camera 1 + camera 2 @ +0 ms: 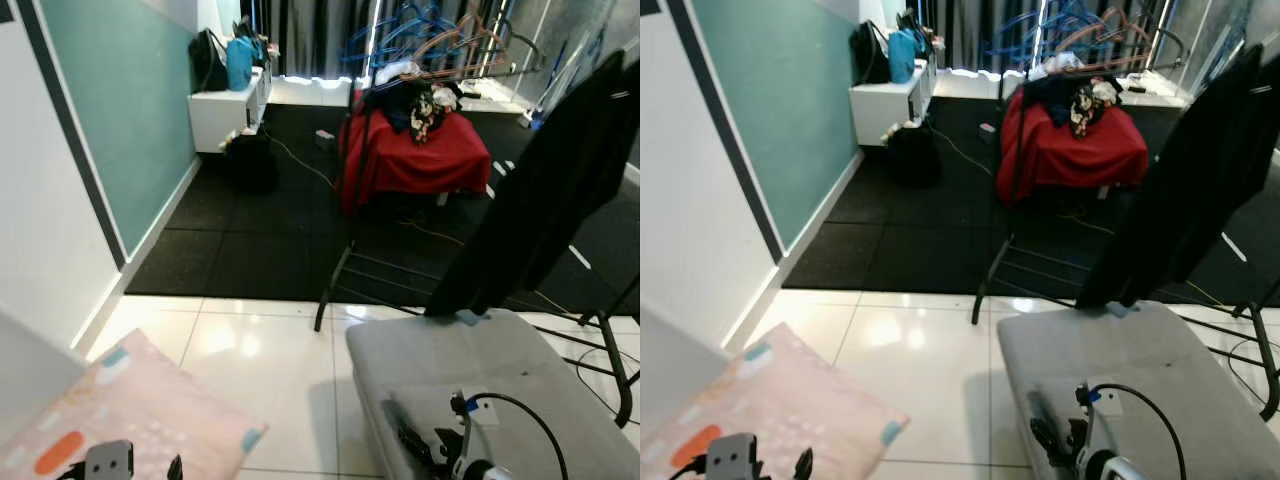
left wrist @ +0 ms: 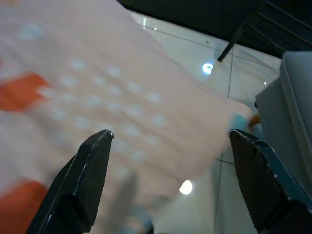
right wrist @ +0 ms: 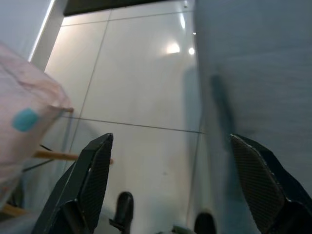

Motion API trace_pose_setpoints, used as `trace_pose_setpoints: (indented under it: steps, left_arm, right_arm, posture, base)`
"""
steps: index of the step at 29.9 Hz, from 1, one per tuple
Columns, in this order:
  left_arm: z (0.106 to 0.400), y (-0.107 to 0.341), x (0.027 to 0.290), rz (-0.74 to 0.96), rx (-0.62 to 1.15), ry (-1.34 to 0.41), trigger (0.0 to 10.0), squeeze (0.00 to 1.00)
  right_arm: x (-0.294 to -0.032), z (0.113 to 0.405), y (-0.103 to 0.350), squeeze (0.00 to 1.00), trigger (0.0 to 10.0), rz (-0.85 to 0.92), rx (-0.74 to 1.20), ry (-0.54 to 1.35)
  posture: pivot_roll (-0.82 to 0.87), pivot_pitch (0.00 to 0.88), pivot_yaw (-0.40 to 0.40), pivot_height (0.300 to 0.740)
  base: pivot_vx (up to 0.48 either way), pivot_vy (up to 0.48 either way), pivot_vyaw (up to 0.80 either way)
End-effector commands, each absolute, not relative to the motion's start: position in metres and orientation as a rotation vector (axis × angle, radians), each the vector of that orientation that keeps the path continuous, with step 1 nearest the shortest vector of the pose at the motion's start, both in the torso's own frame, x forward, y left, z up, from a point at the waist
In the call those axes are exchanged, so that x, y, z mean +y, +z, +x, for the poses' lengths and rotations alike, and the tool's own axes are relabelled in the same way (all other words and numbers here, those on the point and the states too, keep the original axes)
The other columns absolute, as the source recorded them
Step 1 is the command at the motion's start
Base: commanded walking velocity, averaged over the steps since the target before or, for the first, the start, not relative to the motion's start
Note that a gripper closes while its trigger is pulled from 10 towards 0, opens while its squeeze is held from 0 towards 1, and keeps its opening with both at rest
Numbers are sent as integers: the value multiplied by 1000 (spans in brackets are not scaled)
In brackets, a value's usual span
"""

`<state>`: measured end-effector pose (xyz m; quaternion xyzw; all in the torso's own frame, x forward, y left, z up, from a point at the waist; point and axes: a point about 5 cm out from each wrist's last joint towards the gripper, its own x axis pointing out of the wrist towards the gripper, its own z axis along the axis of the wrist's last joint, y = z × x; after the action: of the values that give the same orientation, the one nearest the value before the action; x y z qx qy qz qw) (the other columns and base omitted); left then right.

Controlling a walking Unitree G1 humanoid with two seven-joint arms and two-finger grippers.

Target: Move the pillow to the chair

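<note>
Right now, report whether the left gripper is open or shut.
Open. The left gripper has its two black fingers spread wide above the pink patterned pillow, clamping nothing.

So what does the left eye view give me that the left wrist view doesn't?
Left eye view alone: the red-draped table, the white shelf by the teal wall, the chair's dark backrest and the right gripper over the grey seat.
Left wrist view alone: the left gripper with its fingers spread wide, close over the pillow's dotted fabric.
Both: the pink pillow, the white tiles, the black mat floor beyond the tiles, the edge of the grey seat.
</note>
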<state>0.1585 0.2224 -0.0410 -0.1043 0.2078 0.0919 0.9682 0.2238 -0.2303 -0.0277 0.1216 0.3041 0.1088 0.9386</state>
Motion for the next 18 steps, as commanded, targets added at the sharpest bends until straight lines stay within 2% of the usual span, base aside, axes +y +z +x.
trace_pose_setpoints:
  steps: [1,8,18]
  left_arm:
    - [158,-42,223,-213,432,195,10000,0]
    - [160,-41,226,-226,425,209,10000,0]
    - [160,-41,230,-219,434,222,10000,0]
  right_arm:
    - [-232,224,-27,0,10000,262,613,208]
    - [-232,225,-27,0,10000,256,619,210]
    - [-231,226,-27,0,10000,249,625,215]
  posture:
    - [-137,34,-49,740]
    - [-139,42,-48,740]
    - [-136,45,-46,740]
  base:
    - [0,0,0]
    - [0,0,0]
    - [0,0,-744]
